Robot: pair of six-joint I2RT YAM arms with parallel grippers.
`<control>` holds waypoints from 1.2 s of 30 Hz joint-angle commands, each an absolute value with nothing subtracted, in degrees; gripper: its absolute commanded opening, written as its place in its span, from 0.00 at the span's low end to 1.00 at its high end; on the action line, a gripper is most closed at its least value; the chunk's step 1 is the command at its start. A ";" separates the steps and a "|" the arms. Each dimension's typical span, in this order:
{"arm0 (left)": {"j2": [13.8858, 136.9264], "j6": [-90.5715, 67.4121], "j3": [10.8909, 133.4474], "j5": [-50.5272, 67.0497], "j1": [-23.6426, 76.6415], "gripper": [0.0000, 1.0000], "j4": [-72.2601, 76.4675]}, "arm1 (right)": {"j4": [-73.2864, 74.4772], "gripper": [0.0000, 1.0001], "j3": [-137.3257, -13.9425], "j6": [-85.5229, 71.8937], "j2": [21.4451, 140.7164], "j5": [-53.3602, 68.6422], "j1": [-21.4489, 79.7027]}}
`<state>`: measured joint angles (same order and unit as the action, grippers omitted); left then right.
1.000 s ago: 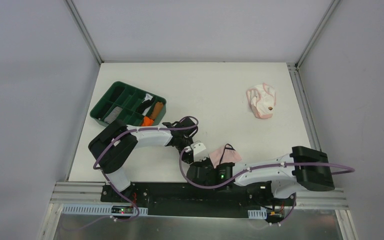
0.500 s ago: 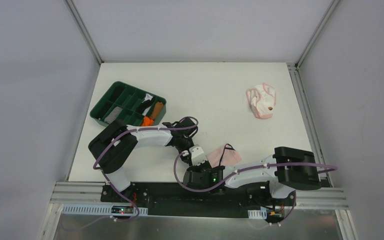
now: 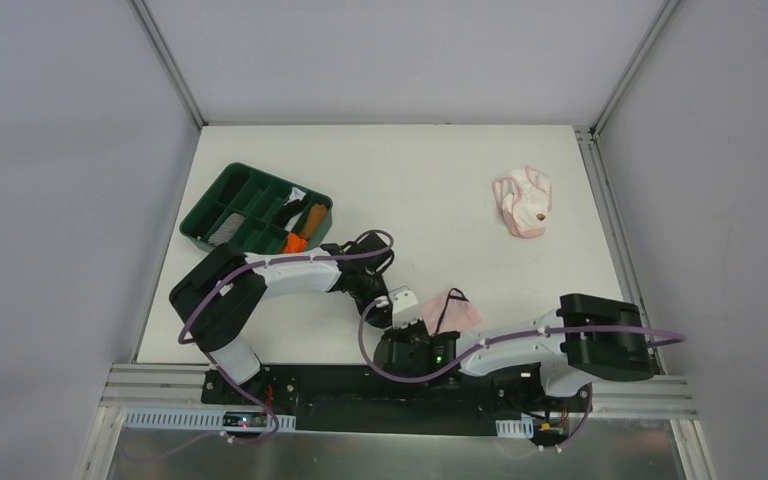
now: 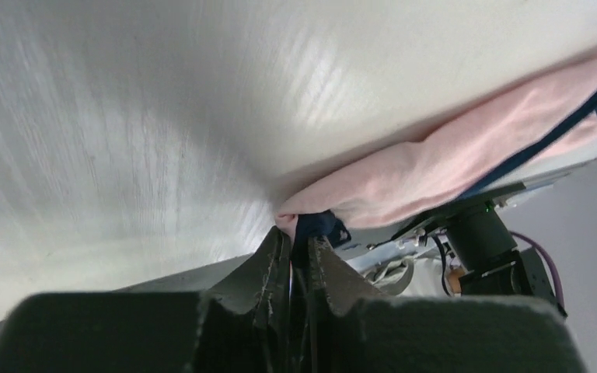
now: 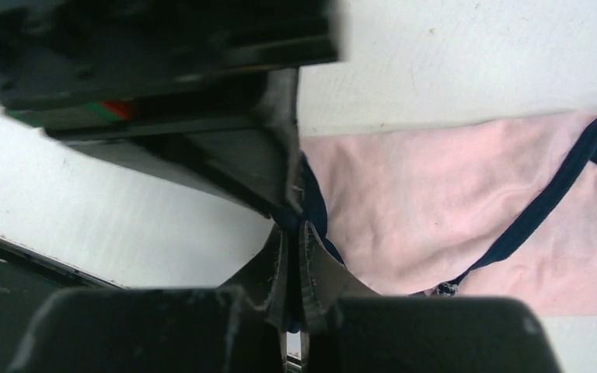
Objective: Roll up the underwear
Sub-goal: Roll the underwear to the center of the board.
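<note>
The pink underwear (image 3: 450,311) with dark navy edging lies flat near the table's front edge, between the two arms. My left gripper (image 4: 298,235) is shut on the pink underwear (image 4: 435,167) at its left corner, navy trim pinched between the fingertips. My right gripper (image 5: 293,230) is shut on the same corner of the pink underwear (image 5: 435,206), right against the left gripper's fingers (image 5: 268,167). In the top view both grippers meet at that corner, the left gripper (image 3: 397,303) above the right gripper (image 3: 412,325). A paler pink-white underwear (image 3: 523,202) lies crumpled at the back right, far from both grippers.
A green divided tray (image 3: 212,213) with rolled orange, brown and grey cloths stands at the left, behind the left arm. The table's front edge and the black base rail (image 3: 340,385) lie just below the grippers.
The right gripper has closed on the pink underwear's left corner after standing open. The right arm shifted slightly; the left gripper kept its grip and barely moved.
</note>
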<state>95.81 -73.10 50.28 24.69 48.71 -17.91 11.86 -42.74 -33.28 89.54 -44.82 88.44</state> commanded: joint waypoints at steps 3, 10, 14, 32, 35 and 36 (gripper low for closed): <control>88.76 -72.72 50.53 23.51 45.89 0.28 -21.36 | 1.65 0.00 -32.40 -36.99 80.40 -35.64 83.41; 84.67 -71.04 49.73 23.91 43.77 0.56 -21.36 | -9.83 0.00 -21.94 -41.37 70.80 -25.23 76.01; 84.98 -69.93 49.11 24.51 43.83 0.56 -20.88 | -17.38 0.00 -14.31 -45.59 64.73 -17.99 70.53; 94.47 -66.19 47.95 29.50 46.51 0.58 -7.03 | -36.62 0.00 -0.70 -53.61 61.74 5.59 53.88; 94.18 -69.20 45.59 29.51 46.74 0.58 -0.64 | -36.65 0.00 -0.87 -53.37 62.32 6.05 53.51; 94.20 -69.86 45.27 29.28 47.06 0.57 0.47 | -36.76 0.00 -0.92 -53.40 62.58 6.06 53.55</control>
<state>94.59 -66.74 47.37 28.53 46.17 -7.38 -36.12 -1.65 -53.12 61.32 3.27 53.84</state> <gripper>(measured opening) 0.581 0.026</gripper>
